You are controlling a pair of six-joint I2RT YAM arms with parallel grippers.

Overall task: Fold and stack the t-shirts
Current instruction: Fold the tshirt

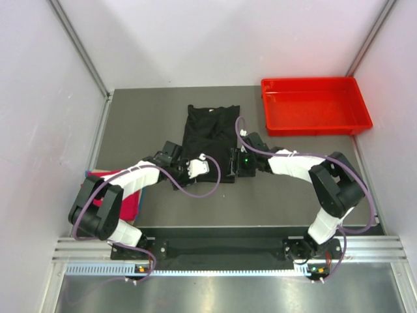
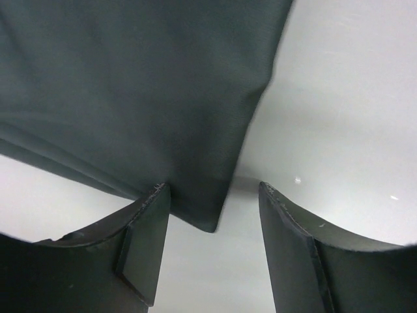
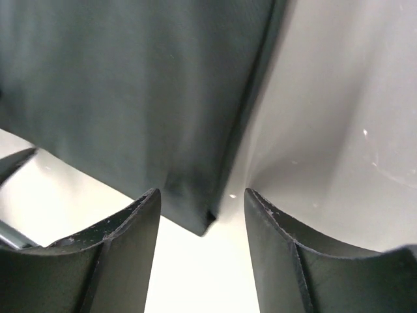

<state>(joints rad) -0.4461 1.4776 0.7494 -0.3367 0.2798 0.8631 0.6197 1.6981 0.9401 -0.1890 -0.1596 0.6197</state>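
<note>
Here, black t-shirt (image 1: 208,134): folded into a long narrow strip, flat on the middle of the table (image 1: 143,117), its length running away from the arm bases.
Left gripper (image 2: 215,195): released, fingers spread, low at the strip's near end; a corner of the black cloth (image 2: 130,85) sits in the gap, unpinched.
Right gripper (image 3: 202,199): released too, jaws apart around another corner of the same cloth (image 3: 130,78), nothing clamped.
Crimson t-shirt (image 1: 133,202): lies at the table's near left, partly under the left arm.
Red tray (image 1: 316,81): far right corner, well apart from the black t-shirt.
</note>
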